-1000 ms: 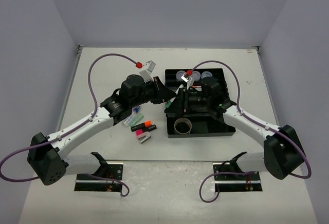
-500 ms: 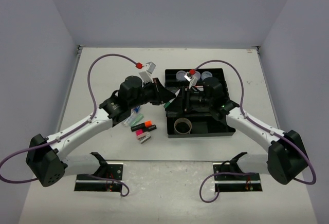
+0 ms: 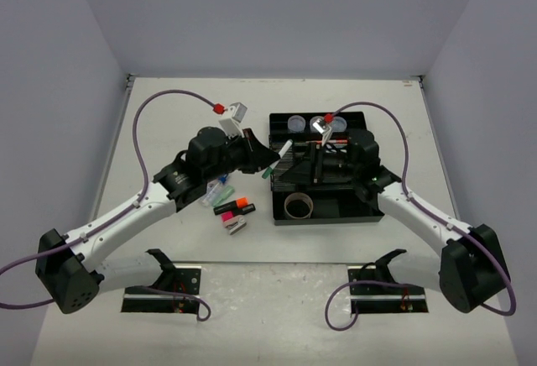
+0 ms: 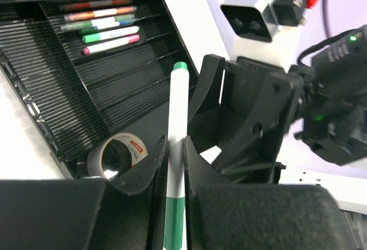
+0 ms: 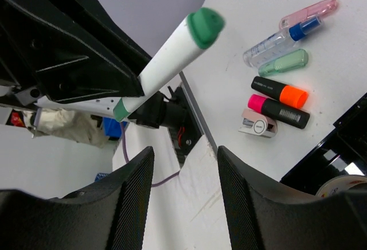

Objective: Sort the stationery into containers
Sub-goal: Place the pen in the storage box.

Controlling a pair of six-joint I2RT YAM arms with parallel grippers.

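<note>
Now the right gripper has backed off across the tray, jaws apart and empty.
Left gripper stays clamped on the green-capped marker, poised over the tray's left edge; a pen slot looks next.

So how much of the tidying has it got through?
Roughly half. Done: three round tubs, several pens and the tape roll sit in the black organiser tray. In hand: the left gripper is clamped on a green-capped marker at the tray's left edge; the right gripper is open and empty. Left: two highlighters, two translucent tubes, a blue-capped bottle and a small white block lie on the table.
</note>
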